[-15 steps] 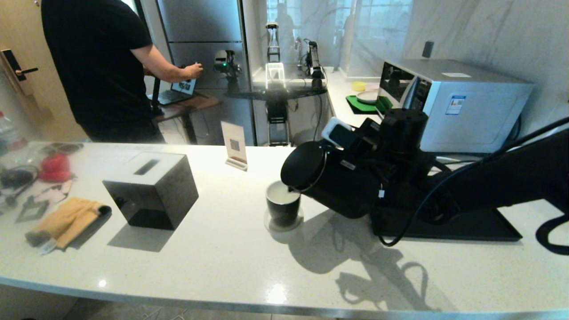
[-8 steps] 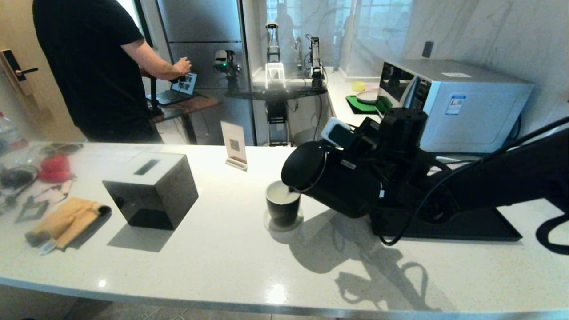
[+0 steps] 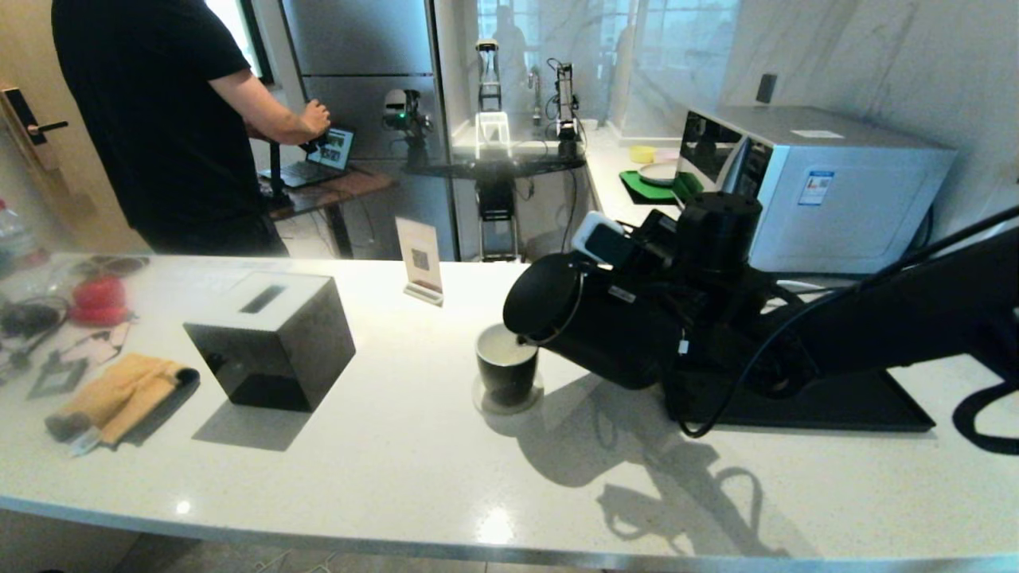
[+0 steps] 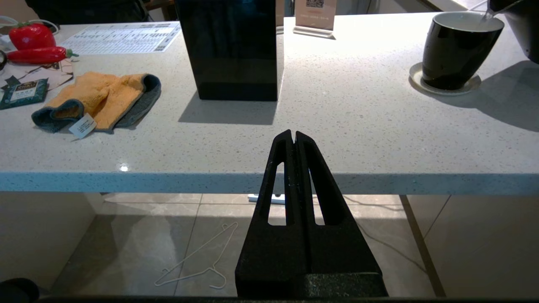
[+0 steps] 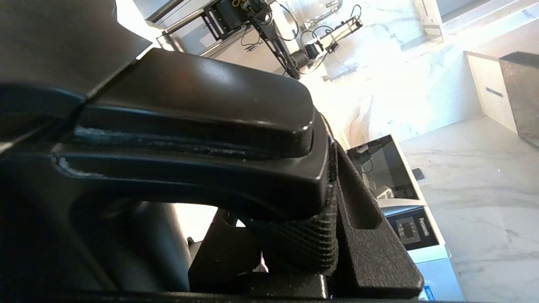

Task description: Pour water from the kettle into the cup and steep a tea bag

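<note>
The matte black kettle hangs tilted over the counter, its spout at the rim of the black cup. My right gripper is shut on the kettle's loop handle; one of its fingers presses against the handle's side. A thin stream of water runs into the cup, whose white inside holds pale water. The cup stands on a round pale coaster. My left gripper is shut and empty, low in front of the counter's near edge. The tea bag lies in its packet at the counter's left, beside the orange cloth.
A black cube box stands left of the cup, with an orange cloth and red peppers further left. A black tray lies under my right arm. A microwave, a small sign and a person are behind.
The kettle stays tilted over the cup and has barely shifted. The person at the back has drawn an arm to the left. My left gripper has not moved.
</note>
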